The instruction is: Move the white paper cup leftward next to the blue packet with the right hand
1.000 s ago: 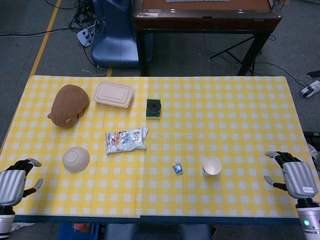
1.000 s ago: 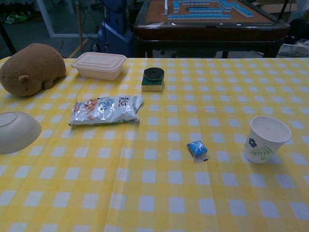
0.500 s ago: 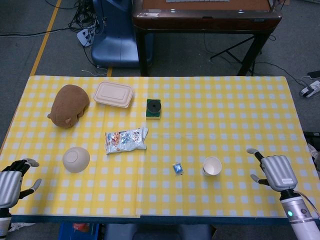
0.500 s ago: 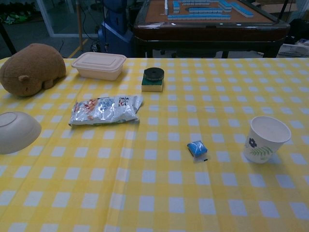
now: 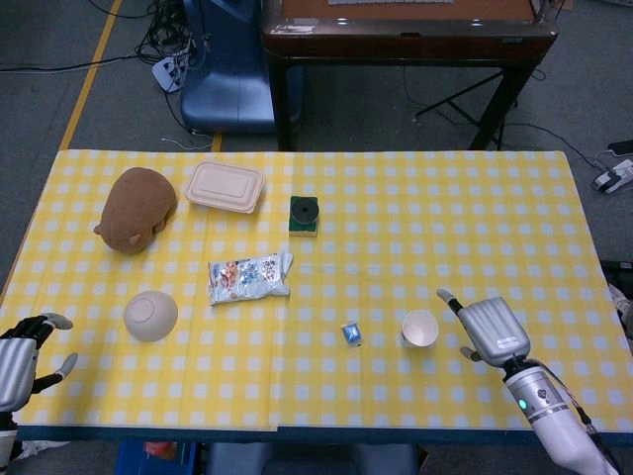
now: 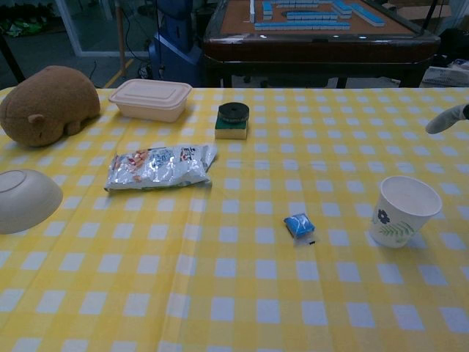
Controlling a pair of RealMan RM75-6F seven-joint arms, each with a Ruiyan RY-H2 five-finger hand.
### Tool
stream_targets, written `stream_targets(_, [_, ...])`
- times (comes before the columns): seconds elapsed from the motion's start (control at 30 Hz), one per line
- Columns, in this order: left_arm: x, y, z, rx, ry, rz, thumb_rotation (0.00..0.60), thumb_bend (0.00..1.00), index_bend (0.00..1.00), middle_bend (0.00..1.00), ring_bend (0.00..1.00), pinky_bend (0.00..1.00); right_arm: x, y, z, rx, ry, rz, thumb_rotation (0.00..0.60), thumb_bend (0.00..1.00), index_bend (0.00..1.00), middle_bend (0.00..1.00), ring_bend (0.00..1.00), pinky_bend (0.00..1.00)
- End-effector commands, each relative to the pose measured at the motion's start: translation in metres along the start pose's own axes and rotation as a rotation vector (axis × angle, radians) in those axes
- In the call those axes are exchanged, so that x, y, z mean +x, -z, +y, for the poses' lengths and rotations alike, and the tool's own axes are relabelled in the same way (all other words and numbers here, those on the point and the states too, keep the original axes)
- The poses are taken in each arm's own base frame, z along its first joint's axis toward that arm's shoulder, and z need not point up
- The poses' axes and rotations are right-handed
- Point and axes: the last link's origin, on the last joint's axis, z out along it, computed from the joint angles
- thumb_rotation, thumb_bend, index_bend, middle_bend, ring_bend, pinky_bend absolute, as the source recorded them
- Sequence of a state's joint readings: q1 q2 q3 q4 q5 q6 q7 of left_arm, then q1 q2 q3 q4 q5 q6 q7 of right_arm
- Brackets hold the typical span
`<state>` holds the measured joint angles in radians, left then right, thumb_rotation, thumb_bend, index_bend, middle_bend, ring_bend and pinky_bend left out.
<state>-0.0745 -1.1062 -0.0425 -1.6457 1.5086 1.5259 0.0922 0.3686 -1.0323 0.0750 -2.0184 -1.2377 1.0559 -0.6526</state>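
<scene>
The white paper cup stands upright on the yellow checked table, with a leaf print on its side. A small blue packet lies a short way to its left. My right hand hovers just right of the cup, apart from it, fingers spread and holding nothing; in the chest view only one fingertip shows at the right edge. My left hand stays at the table's front left corner, fingers apart and empty.
A silver snack bag lies left of centre, an upturned bowl further left. At the back sit a brown plush, a lidded food box and a green sponge with a black disc.
My right hand has moved left from the table's right edge to just beside the cup. My left hand has stayed at the front left corner. Cup and packet are unmoved.
</scene>
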Motion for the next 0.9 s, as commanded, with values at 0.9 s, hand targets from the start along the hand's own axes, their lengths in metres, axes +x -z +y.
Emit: stream_targets(0.9, [0.007, 0.001, -0.004, 0.010, 0.019, 0.017, 0.600, 0.27, 0.46, 0.36, 0.33, 0.50, -0.013, -0.049, -0.051, 0.095, 0.068, -0.109, 0.600, 0.00, 0.29, 1.00, 1.00, 1.00])
